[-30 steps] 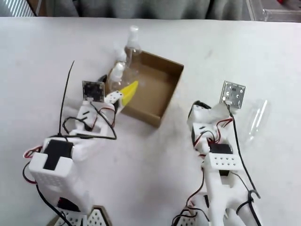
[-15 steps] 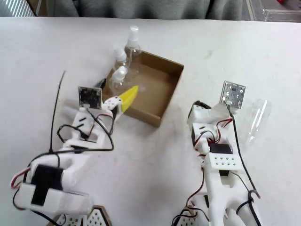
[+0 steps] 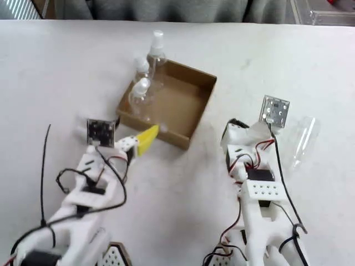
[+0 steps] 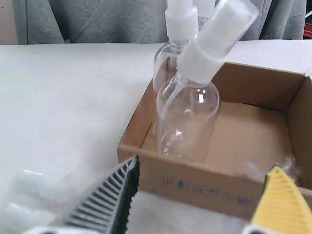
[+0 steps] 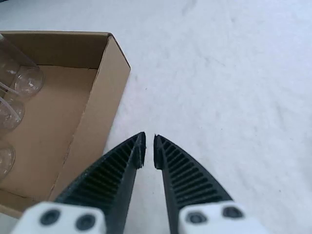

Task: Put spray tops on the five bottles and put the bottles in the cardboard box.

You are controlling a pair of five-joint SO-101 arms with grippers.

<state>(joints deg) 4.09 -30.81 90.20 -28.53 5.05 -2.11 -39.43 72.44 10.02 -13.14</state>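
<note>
The cardboard box (image 3: 191, 113) lies at mid table. Three clear bottles with white spray tops stand along its left side: the far bottle (image 3: 157, 47), the middle bottle (image 3: 142, 67) and the near bottle (image 3: 139, 92), which leans in the left wrist view (image 4: 187, 109). My left gripper (image 3: 143, 142) is open and empty just outside the box's near wall (image 4: 195, 187), with its yellow finger (image 4: 280, 204) and grey finger (image 4: 109, 200) spread wide. The right gripper (image 5: 149, 146) is shut on nothing, over bare table right of the box (image 5: 105, 105). A topless clear bottle (image 3: 302, 138) lies on its side right of the right arm (image 3: 249, 160).
A pale, blurred object (image 4: 27, 187) lies on the table beside my left gripper's grey finger. A clear container (image 3: 324, 11) sits at the far right corner. The white table (image 3: 66, 61) spreads around the box.
My left arm has drawn back from the box toward the near edge, its open gripper now outside the box wall. The near bottle stays leaning in the box. The right arm has not moved.
</note>
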